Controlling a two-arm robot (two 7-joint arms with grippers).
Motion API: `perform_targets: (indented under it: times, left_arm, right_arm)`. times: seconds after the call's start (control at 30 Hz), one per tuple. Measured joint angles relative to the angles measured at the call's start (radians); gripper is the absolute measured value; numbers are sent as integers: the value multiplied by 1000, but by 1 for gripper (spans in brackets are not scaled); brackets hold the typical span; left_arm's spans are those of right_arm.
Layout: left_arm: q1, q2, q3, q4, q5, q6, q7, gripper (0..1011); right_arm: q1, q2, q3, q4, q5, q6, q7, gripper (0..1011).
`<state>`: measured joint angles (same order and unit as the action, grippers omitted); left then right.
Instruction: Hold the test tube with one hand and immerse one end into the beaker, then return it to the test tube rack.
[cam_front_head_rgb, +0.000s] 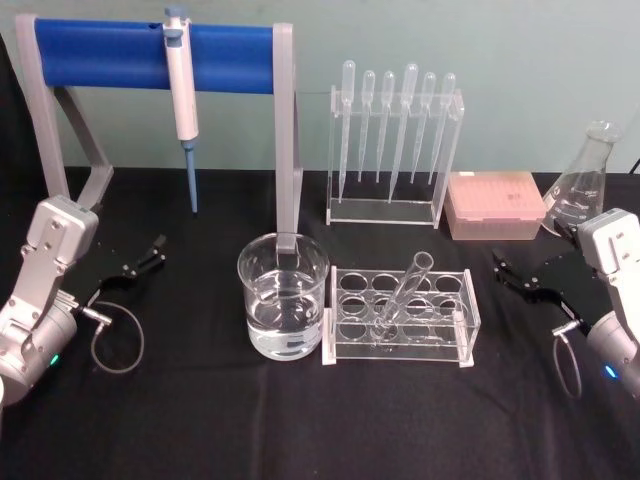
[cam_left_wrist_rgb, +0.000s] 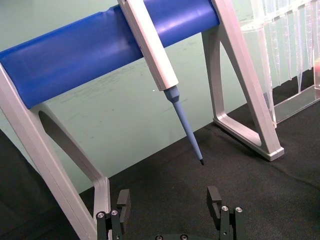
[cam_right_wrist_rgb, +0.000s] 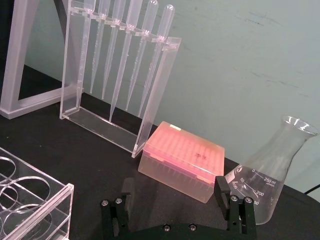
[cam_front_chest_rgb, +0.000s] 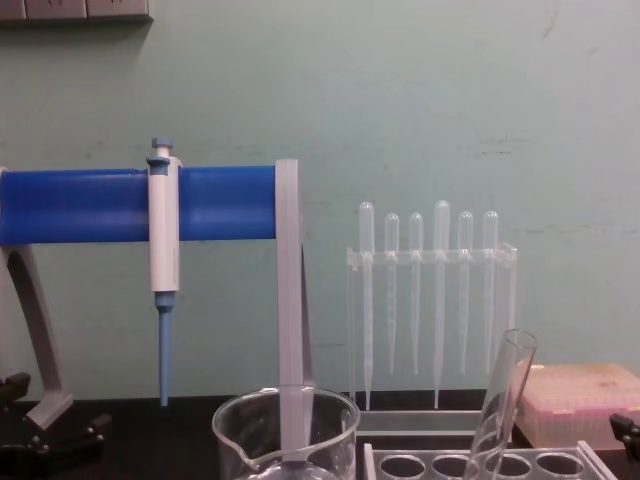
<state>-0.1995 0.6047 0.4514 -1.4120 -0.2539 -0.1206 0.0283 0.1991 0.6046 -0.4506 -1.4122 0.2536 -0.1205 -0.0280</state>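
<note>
The test tube (cam_front_head_rgb: 407, 292) leans tilted in a clear rack (cam_front_head_rgb: 468, 322) at the table's middle, its open rim up; the chest view shows its upper part (cam_front_chest_rgb: 503, 404). Just left of the rack stands the beaker (cam_front_head_rgb: 283, 296), partly filled with clear liquid, its rim low in the chest view (cam_front_chest_rgb: 286, 409). My left gripper (cam_front_head_rgb: 142, 256) hovers open and empty at the left, well away from the beaker; in its wrist view it (cam_left_wrist_rgb: 169, 200) faces the pipettor stand. On the far side of the rack, my right gripper (cam_front_head_rgb: 506, 268) is also open and empty (cam_right_wrist_rgb: 172, 192).
A blue-barred stand (cam_front_head_rgb: 150, 56) holding a white-and-blue pipettor (cam_front_head_rgb: 184, 100) is at the back left. Behind the tube rack stands a clear pipette rack (cam_front_head_rgb: 394, 140). A pink tip box (cam_front_head_rgb: 494, 204) and a conical flask (cam_front_head_rgb: 584, 182) sit at the back right.
</note>
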Motion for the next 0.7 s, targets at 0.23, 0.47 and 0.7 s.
perform_targets:
  times: [0.23,0.47,0.7]
  left_arm:
    - [0,0,0,0,0,0,0,1000]
    - [0,0,0,0,0,0,0,1000]
    - [0,0,0,0,0,0,0,1000]
  right_arm:
    - [-73,25,36,-75,-12,-5,-14,1010]
    - [-227,85,100,-245,-10,1,-59,1010]
    - [-344,126,124,-396,39,3,-4,1011]
